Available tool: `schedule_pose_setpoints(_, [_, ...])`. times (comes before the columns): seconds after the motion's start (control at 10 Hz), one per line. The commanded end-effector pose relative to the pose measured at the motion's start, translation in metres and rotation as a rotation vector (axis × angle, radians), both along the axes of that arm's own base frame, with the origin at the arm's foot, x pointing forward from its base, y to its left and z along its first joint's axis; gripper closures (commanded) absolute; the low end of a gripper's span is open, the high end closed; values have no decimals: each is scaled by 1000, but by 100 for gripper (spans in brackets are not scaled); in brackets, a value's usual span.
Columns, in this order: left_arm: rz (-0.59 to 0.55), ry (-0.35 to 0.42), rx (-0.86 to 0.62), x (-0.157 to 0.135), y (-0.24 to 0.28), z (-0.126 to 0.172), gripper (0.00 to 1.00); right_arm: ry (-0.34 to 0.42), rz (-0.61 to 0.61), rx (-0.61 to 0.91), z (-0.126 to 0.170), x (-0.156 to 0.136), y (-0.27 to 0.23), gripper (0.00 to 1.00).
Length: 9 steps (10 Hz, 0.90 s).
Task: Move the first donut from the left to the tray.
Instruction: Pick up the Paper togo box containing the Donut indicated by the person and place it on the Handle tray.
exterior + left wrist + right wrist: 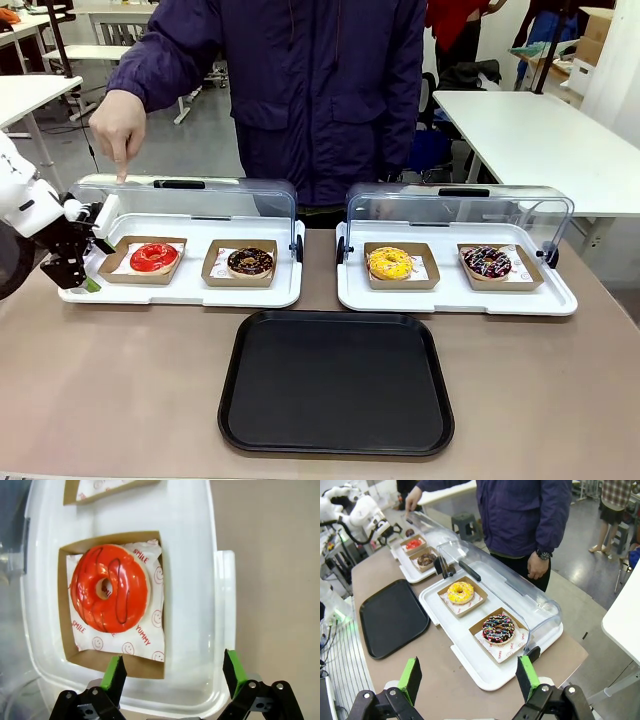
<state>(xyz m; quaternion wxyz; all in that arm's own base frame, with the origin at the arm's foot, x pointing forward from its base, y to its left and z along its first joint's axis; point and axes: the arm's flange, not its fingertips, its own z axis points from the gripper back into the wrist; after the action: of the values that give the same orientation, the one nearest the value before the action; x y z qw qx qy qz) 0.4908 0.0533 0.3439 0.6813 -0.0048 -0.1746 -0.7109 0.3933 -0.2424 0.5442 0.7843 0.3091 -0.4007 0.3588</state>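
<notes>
At the far-left end of the surface the L gripper hangs just beside the end of the left white tray, jaws wide apart and nothing in them. So this looks like the approach step, w/ no grab made yet. In its wrist view the gripper has the donut ahead of the fingers, not between them. One pad is over the near edge of the holder and the other is out over the white tray's rim. The donut sits in that holder at the tray's left spot, w/ the lid raised behind it and a person's hand at the lid's far-left corner. Next move, I'd say: slide fwd and shift sideways so the jaws straddle the donut or holder, close gently so the glaze isn't crushed, lift clear of the rim, then carry it to the tray at front centre. The R gripper is up high, also wide open and empty. Count: 4 donuts (red, choc, yellow, sprinkled), 4 holders, 2 white trays w/ lids, 1 black tray.
</notes>
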Motion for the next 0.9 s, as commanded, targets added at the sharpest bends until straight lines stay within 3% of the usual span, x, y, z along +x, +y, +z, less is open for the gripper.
schedule_pose_setpoints(0.0, [9,-6,53,13,-6,0,0,-28,9,11,2,1,0,0])
schedule_pose_setpoints(0.8, [-8,-3,110,30,-9,-25,0,-28,9,11,2,1,0,0])
